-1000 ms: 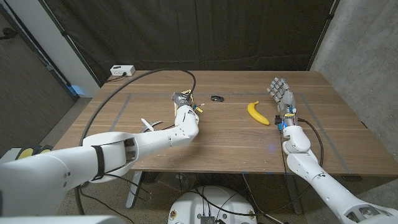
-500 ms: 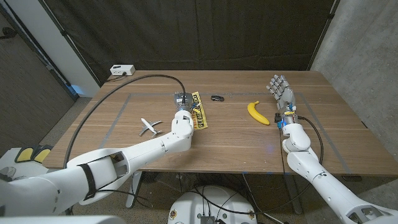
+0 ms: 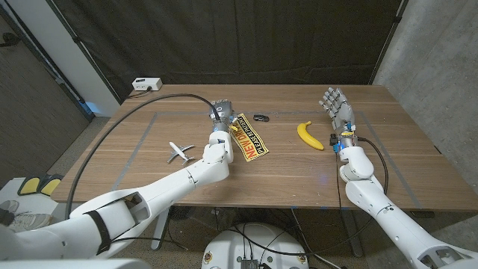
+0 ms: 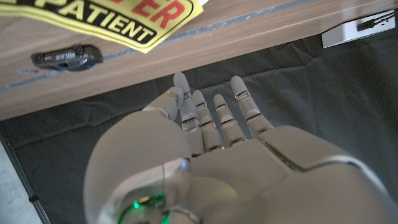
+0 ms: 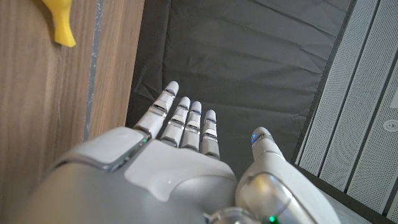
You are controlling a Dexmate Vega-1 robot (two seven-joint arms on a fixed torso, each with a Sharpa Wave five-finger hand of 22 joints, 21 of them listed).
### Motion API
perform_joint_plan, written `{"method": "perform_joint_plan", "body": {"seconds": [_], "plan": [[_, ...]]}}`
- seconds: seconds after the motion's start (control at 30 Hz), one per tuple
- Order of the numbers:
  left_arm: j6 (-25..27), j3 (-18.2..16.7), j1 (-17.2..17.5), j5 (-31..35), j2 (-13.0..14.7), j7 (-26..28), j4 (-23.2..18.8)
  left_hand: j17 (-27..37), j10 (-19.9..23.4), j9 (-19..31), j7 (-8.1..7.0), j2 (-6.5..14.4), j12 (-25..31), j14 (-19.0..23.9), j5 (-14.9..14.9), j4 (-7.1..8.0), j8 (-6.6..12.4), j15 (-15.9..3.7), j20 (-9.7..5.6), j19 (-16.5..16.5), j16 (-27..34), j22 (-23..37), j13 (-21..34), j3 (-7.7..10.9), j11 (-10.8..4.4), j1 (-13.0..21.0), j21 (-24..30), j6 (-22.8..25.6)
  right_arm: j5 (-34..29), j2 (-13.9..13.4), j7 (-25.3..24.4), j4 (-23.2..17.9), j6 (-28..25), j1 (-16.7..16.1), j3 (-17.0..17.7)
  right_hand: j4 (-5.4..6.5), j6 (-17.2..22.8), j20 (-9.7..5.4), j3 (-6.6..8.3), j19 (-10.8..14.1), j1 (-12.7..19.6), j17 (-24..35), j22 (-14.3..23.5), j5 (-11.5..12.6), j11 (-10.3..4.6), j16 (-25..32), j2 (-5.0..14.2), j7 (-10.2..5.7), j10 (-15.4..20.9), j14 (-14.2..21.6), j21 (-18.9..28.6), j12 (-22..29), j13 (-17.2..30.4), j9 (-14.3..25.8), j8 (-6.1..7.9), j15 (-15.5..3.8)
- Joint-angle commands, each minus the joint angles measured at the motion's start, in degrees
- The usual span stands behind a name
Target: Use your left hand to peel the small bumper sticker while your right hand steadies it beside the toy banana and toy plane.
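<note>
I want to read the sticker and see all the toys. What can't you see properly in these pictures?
- Bumper sticker: print too small in the head view; cut off by the edge in the left wrist view.
- Toy banana: cut off by the edge in the right wrist view.
- Small dark object: too small to identify.
- Toy plane: details too small.

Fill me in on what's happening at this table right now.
A two-armed robot is working at a wooden table. Its left hand is at the yellow bumper sticker, which lies unpeeled on the wood between the toy plane and the toy banana; it is not touching the sticker. The right hand is raised with fingers spread, beyond the banana and away from the sticker, holding nothing. A small dark object lies just behind the sticker.
</note>
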Motion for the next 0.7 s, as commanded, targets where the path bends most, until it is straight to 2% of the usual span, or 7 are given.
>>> {"method": "perform_joint_plan", "body": {"seconds": [0.03, 0.1, 0.23, 0.37, 0.43, 0.53, 0.7], "plan": [[12.6, 1.5, -1.1, -0.5, 3.7, -13.0, -13.1, -0.6, -6.3, -3.9, 3.60, -6.8, -2.6, -4.6, -0.3, 4.14, -0.83, 5.52, 3.66, -7.7, -2.3, -0.8, 1.5, -8.12, 6.47, -15.5, -0.9, -4.0, 0.0, -0.8, 0.1, -1.9, -0.4, -0.8, 0.3, 0.18, 0.4, -0.10, 0.31, 0.4, -0.5, 0.0, 0.2, 0.3, -0.17, -0.2, 0.18, -0.11, 0.5, 0.4, 0.2, 0.1, 0.1, 0.1, 0.22, -0.25], [19.0, 5.5, -4.4, 1.1, 4.4, -19.2, -14.6, -0.8, -11.2, -6.4, 6.08, -7.8, -4.4, -9.2, -0.4, 6.03, -5.60, 8.49, 4.92, -11.8, -2.9, -1.0, 1.9, -10.70, 9.42, -21.8, -2.2, -9.8, -0.1, -0.9, 0.0, -2.3, -0.3, -1.1, 0.4, 0.18, 0.4, -0.07, 0.32, 0.4, -0.6, 0.0, 0.2, 0.3, -0.03, -0.2, 0.19, -0.07, 0.5, 0.4, 0.2, 0.1, 0.1, 0.1, 0.21, -0.30], [27.9, 12.8, -9.2, 3.7, 4.2, -24.7, -14.7, -1.0, -14.2, -8.1, 8.00, -9.3, -5.1, -11.5, -0.8, 6.89, -9.04, 10.08, 5.52, -14.3, -2.9, -0.9, 2.0, -12.69, 11.28, -25.8, -3.1, -13.8, -0.1, -1.0, -0.3, -2.9, 0.0, -1.8, 0.6, 0.18, 0.4, -0.03, 0.36, 0.4, -0.6, 0.0, 0.2, 0.3, -0.08, -0.2, 0.19, -0.14, 0.5, 0.5, 0.2, 0.1, 0.1, 0.1, 0.20, -0.28], [35.3, 19.4, -14.2, 3.4, 3.0, -28.1, -13.1, -1.1, -16.3, -9.1, 9.00, -10.1, -5.6, -13.3, -0.8, 7.39, -10.23, 11.50, 5.58, -15.7, -3.0, -0.8, 1.9, -13.93, 13.00, -28.1, -3.7, -14.1, -0.2, -0.9, -0.5, -3.2, 0.3, -2.3, 0.8, 0.18, 0.4, -0.05, 0.38, 0.4, -0.6, 0.0, 0.2, 0.3, -0.11, -0.2, 0.21, -0.19, 0.6, 0.6, 0.2, 0.1, 0.1, 0.1, 0.20, -0.29], [35.4, 19.3, -14.1, 6.1, 2.7, -32.2, -12.9, -1.1, -16.3, -9.4, 9.93, -10.4, -5.4, -13.6, -0.7, 7.66, -10.23, 11.88, 5.58, -15.9, -2.8, -0.8, 1.9, -14.42, 13.59, -29.1, -3.8, -13.0, -0.2, -0.9, -0.5, -3.2, 0.3, -2.4, 0.8, 0.18, 0.4, -0.05, 0.39, 0.4, -0.6, 0.0, 0.2, 0.3, -0.14, -0.3, 0.21, -0.17, 0.6, 0.5, 0.2, 0.1, 0.1, 0.1, 0.20, -0.29], [35.4, 18.3, -13.8, 17.5, 1.0, -46.5, -10.5, -1.2, -16.9, -9.9, 10.56, -11.0, -5.5, -14.3, -0.6, 8.01, -10.77, 12.73, 5.61, -16.0, -2.8, -0.7, 1.8, -15.23, 14.89, -30.5, -3.8, -12.9, -0.4, -0.9, -0.6, -3.3, 0.3, -2.4, 0.8, 0.17, 0.5, -0.04, 0.40, 0.4, -0.7, 0.0, 0.2, 0.3, -0.19, -0.3, 0.19, -0.21, 0.7, 0.6, 0.2, 0.1, 0.1, 0.1, 0.19, -0.30], [33.8, 18.6, -15.3, 18.9, 2.0, -55.1, -10.4, -1.3, -17.9, -10.7, 10.54, -11.6, -5.6, -15.3, -0.4, 8.30, -12.27, 13.34, 5.58, -16.6, -2.8, -0.7, 1.6, -16.14, 15.66, -32.1, -4.2, -14.3, -0.6, -0.7, -0.6, -3.2, 0.4, -2.2, 0.6, 0.17, 0.5, -0.04, 0.42, 0.4, -0.7, 0.0, 0.2, 0.3, -0.16, -0.2, 0.19, -0.22, 0.7, 0.7, 0.2, 0.1, 0.1, 0.1, 0.18, -0.32]]}}
